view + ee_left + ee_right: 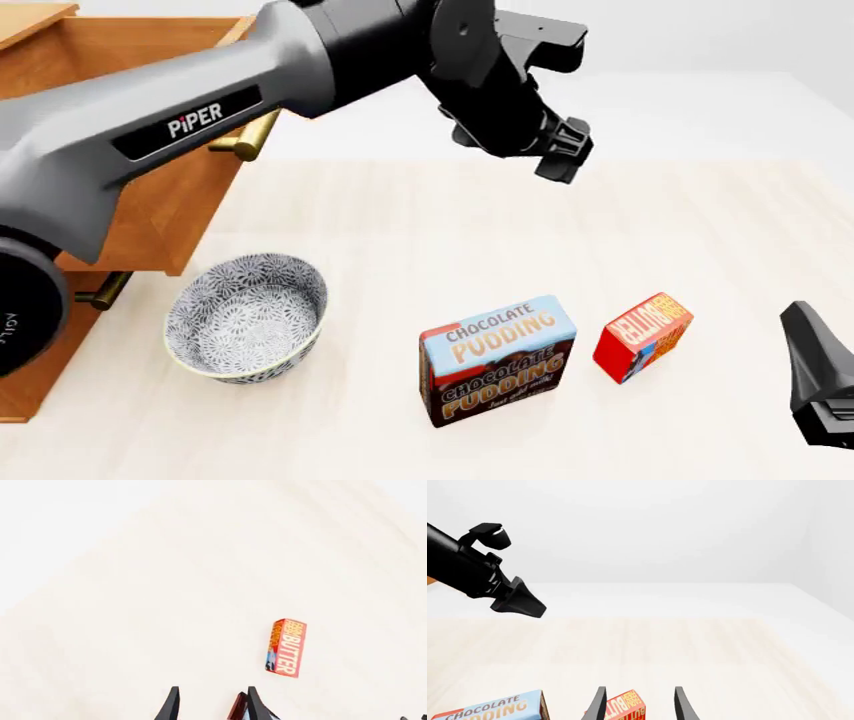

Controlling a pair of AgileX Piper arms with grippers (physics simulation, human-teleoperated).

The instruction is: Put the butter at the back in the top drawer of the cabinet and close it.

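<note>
One red butter box (643, 335) stands near the table's front, right of the pudding box; I cannot tell whether it is the one at the back. The left wrist view shows the butter (287, 647) well beyond my left gripper (212, 705), which is open and empty. My left gripper (561, 160) hangs high over the table's middle. My right gripper (805, 330) is low at the right edge, open, with the butter (624, 709) lying past its fingers. The cabinet (160, 220) is at the left with its top drawer (120, 40) pulled out; the arm hides most of the drawer's inside.
A patterned bowl (247, 315) sits in front of the cabinet. The blue-and-brown pudding box (497, 360) stands between bowl and butter. A brass handle (247, 140) juts from the open drawer's front. A dark red sliver (239, 707) shows beside one left finger; I cannot identify it.
</note>
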